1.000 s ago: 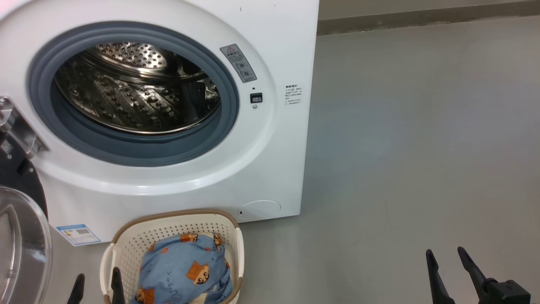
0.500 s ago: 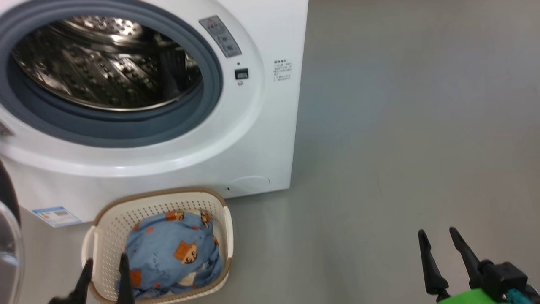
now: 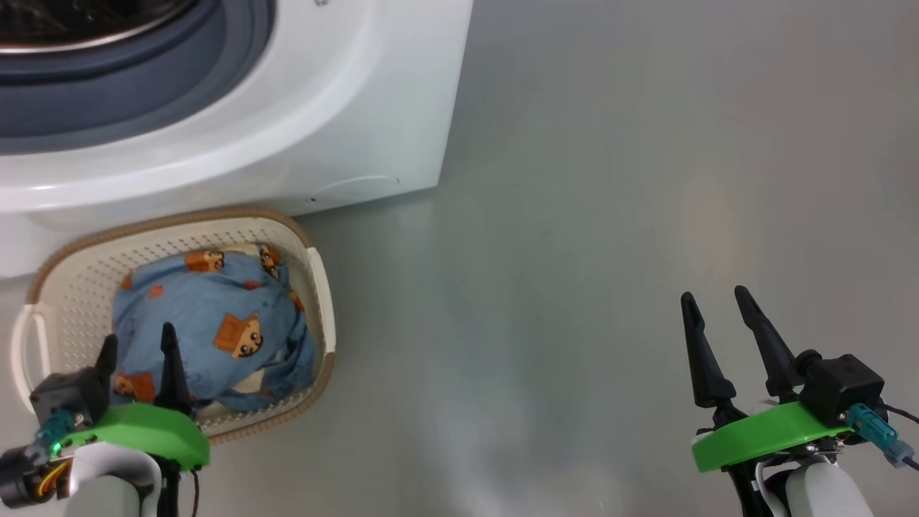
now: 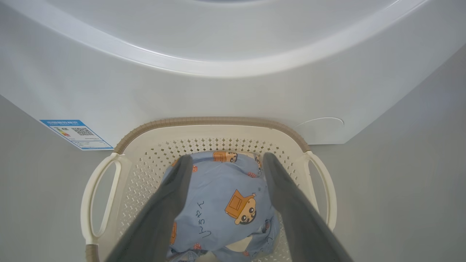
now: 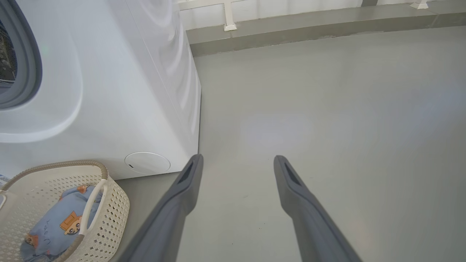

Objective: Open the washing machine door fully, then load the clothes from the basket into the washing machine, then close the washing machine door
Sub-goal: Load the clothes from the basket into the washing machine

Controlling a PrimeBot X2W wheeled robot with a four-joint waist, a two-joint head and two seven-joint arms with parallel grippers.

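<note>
Lower left: we see the left gripper [image 3: 138, 334], fingers apart, over the clothes [image 3: 215, 316] lying in the basket [image 3: 179, 217], just before the washing machine [image 3: 344, 93]. Lower right: the right gripper [image 3: 714, 293], fingers apart, holds nothing. The blue label [image 4: 76, 134] bears a QR code; we cannot read its print.

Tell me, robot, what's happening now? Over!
Left gripper open, aimed at the clothes in the basket. Right gripper open, over the floor. Nothing blocking the clothes.
</note>
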